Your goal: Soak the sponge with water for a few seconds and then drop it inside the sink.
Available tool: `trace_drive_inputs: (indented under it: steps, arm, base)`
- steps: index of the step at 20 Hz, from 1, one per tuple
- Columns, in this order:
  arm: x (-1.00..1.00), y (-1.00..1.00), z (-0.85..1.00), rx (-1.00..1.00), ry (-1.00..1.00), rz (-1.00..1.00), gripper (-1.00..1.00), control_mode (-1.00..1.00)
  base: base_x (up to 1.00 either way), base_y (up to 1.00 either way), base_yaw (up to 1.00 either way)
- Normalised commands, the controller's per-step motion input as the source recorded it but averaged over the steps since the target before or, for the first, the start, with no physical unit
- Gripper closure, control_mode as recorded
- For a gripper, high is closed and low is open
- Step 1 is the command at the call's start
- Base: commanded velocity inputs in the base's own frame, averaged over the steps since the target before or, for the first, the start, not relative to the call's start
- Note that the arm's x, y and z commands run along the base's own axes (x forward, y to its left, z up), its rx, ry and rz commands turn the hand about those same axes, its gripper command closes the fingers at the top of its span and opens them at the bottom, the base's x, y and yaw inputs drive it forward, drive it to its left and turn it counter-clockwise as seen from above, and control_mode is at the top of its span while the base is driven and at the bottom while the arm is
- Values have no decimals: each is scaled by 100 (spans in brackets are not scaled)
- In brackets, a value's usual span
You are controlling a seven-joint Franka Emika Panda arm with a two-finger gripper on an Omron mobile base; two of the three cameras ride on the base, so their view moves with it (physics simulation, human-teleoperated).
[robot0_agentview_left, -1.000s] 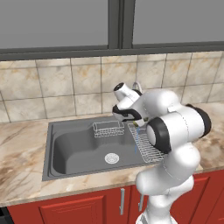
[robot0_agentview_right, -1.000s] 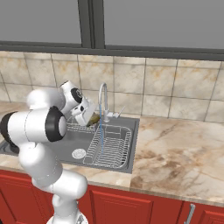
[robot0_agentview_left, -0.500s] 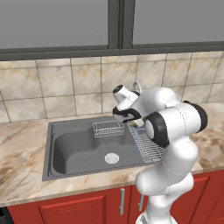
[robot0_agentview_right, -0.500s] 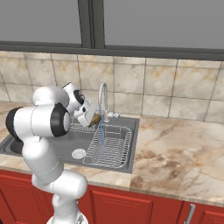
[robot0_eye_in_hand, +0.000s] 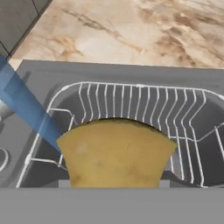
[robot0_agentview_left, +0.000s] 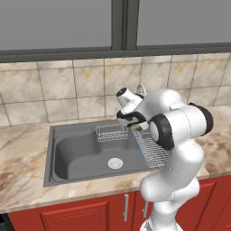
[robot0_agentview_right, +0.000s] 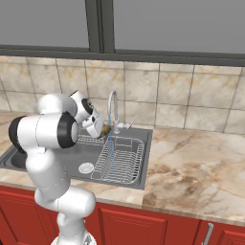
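Over the right half of the sink [robot0_agentview_left: 61, 151], the pincer [robot0_agentview_left: 138, 127] is closed on the sponge [robot0_eye_in_hand: 117, 153], a mustard-yellow block whose broad curved face fills the low middle of the hand view and which shows as a small brownish bit at the arm's tip in the left base view and beside the faucet [robot0_agentview_right: 112, 107] in the right base view [robot0_agentview_right: 106, 130]. Its jaws are as far together as the block between them allows. Just beside the sponge runs the water [robot0_agentview_right: 109, 146], a thin pale-blue stream falling from the faucet's spout; in the hand view it slants as a blue band [robot0_eye_in_hand: 26, 107] that reaches the sponge's left edge, so the two appear to touch there. Beneath the held sponge lies the wire dish rack [robot0_agentview_right: 122, 160], set in the right part of the dark grey basin, its bars running under the block. A small wire basket [robot0_agentview_left: 111, 133] hangs at the back wall of the basin, left of the pincer, and the round silver drain [robot0_agentview_left: 115, 163] sits on the basin floor, well apart from the sponge. Around the sink spreads the marbled tabletop [robot0_agentview_right: 191, 162], with a beige tile wall [robot0_agentview_left: 58, 94] behind it and red cabinet doors [robot0_agentview_right: 143, 225] below. No brand, label or writing can be read on anything.
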Motion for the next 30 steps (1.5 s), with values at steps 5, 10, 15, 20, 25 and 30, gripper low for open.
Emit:
trace_drive_inputs:
  steps: [5,10,15,20,25,30]
  arm:
    - [17,0,0,0,4,6,100,-100]
    - [12,0,-2,0,3,4,100,-100]
    - [15,0,-14,0,0,1,100,-100]
    - [19,0,-20,0,0,0,100,-100]
    - [11,0,-4,0,0,0,100,-100]
    - [-15,0,0,0,0,0,100,-100]
  base:
    - [0,0,0]
    - [0,0,0]
    - [0,0,0]
    - [0,0,0]
    - [0,0,0]
    - [0,0,0]
